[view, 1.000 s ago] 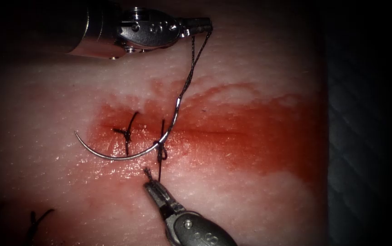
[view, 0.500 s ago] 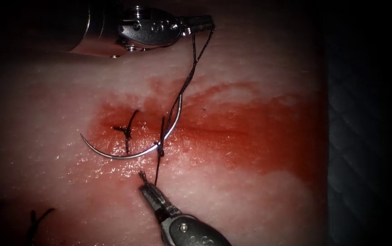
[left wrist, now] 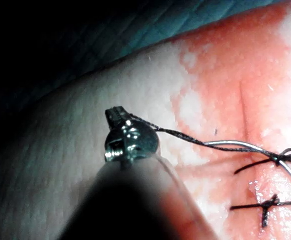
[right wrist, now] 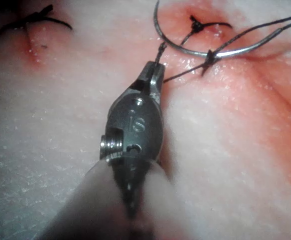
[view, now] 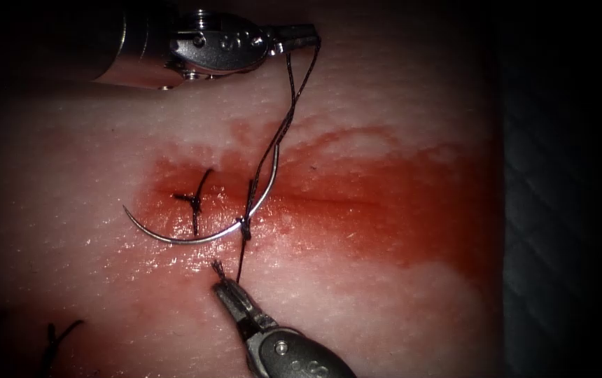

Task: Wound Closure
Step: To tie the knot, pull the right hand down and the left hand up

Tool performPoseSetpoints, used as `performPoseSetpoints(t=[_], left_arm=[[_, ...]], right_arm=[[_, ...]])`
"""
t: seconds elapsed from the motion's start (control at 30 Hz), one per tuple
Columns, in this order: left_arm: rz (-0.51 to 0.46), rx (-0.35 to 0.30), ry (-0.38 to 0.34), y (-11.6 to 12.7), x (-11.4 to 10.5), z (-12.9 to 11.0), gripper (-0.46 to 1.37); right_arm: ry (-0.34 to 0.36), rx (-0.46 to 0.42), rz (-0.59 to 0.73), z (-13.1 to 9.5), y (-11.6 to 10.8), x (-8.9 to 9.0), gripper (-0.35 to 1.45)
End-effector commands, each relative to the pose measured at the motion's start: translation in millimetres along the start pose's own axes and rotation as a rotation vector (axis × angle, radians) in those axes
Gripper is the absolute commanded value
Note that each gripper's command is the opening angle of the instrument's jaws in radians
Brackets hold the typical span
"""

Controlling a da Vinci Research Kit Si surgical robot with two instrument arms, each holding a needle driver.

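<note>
The left tool (view: 304,33) is above the cut (view: 329,203), shut on the thread (view: 287,119); it also appears in the left wrist view (left wrist: 116,114). From there the thread runs down to a knot (view: 243,225) on the cut. Below the cut, the right tool (view: 222,285) is shut on the thread's short frayed end, as the right wrist view (right wrist: 155,70) shows closely. The curved needle (view: 175,240) lies loose on the tissue across the cut's left part, held by neither tool and not in the tissue.
A tied stitch (view: 193,202) sits left of the knot on the cut, and another stitch (view: 54,336) lies at the lower left. Red fluid (view: 385,210) stains the tissue around the cut. Dark cloth (view: 567,210) borders the tissue on the right.
Both tools have shifted slightly to the left with the thread in them. The needle has turned a little, and the loop below the knot has drawn in.
</note>
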Motion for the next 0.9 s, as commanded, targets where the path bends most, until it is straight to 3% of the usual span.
performPoseSetpoints(t=[0.03, 0.47, 0.9], left_arm=[[-0.001, 0.000, -0.001, 0.0, 0.0, 0.0, -0.35], [-0.014, 0.015, -0.005, -0.2, 0.9, 0.5, -0.35], [-0.014, 0.015, -0.005, -0.2, 0.9, 0.5, -0.35]], right_arm=[[0.000, -0.002, 0.000, -0.1, -0.1, 0.0, -0.35], [-0.060, 0.029, -0.005, -0.3, -0.2, -0.1, -0.35], [-0.060, 0.033, -0.006, -0.1, 0.0, -0.1, -0.35]])
